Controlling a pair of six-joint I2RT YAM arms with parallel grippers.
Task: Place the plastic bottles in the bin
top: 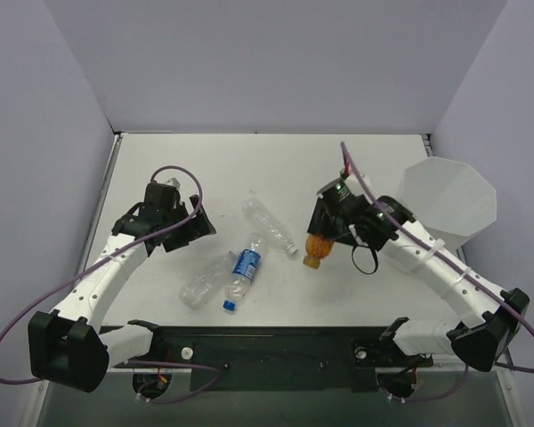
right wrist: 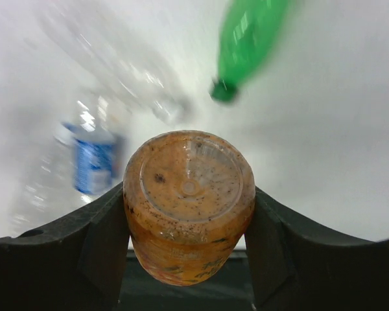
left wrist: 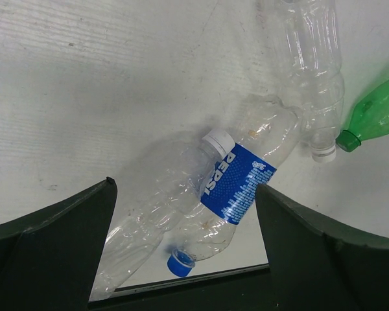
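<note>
Right tool (top: 320, 237) (right wrist: 188, 217): closed on the orange bottle (top: 315, 250) (right wrist: 187, 194), one dark finger pressed to each side of its body. The bottle's flat base faces the wrist camera and its cap end points away. In the top view it hangs over the middle-right of the counter (top: 249, 169); whether the cap touches the surface cannot be told.

Left tool (top: 194, 227) (left wrist: 185, 220): open and holding nothing, its two fingers spread wide. It hovers over the left-centre of the counter, just beside the loose bottles.

Blue-labelled bottle (top: 244, 269) (left wrist: 236, 184): lying on its side at the centre of the counter. Its blue cap points to the near edge.

Crushed clear bottle (top: 205, 280) (left wrist: 149, 217): lying flat on the left of the blue-labelled one. Its white-capped neck touches the label.

Second clear bottle (top: 269, 227) (left wrist: 311, 71): lying on its side beyond the other two. Its white cap points toward the orange bottle, and its upper body touches the far end of the blue-labelled bottle.

Green bottle (left wrist: 376, 110) (right wrist: 249, 39): lying on the counter with its green-capped neck just beside the cap of the second clear bottle. It appears only in the wrist views, and the right wrist view is blurred.

Bin (top: 454, 205): white, with a faceted rim, standing at the right edge of the counter beside the right arm. It sits to the right of the orange bottle and apart from it. Its interior is not readable from the top view.
</note>
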